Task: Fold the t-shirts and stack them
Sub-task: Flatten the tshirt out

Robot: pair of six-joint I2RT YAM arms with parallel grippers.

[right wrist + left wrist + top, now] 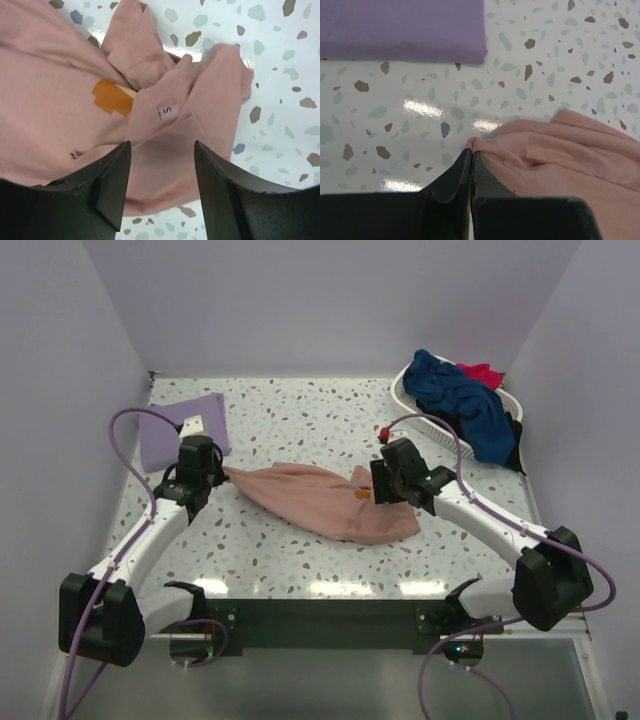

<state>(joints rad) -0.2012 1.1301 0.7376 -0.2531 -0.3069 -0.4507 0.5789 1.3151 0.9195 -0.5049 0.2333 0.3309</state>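
The left gripper (471, 156) was pinched shut on a bunched edge of the pink shirt (570, 155). The right gripper (162, 150) stood partly open just over the shirt's other end, gripping nothing. The shirt lay crumpled mid-table (300, 420) between the arms. A folded lavender shirt (180, 428) lay far left. A navy shirt (465, 405) and a red shirt (483, 372) sat in the basket (405, 392) far right.

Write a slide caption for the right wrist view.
Open right gripper over the crumpled pink t-shirt, its size tag showing.
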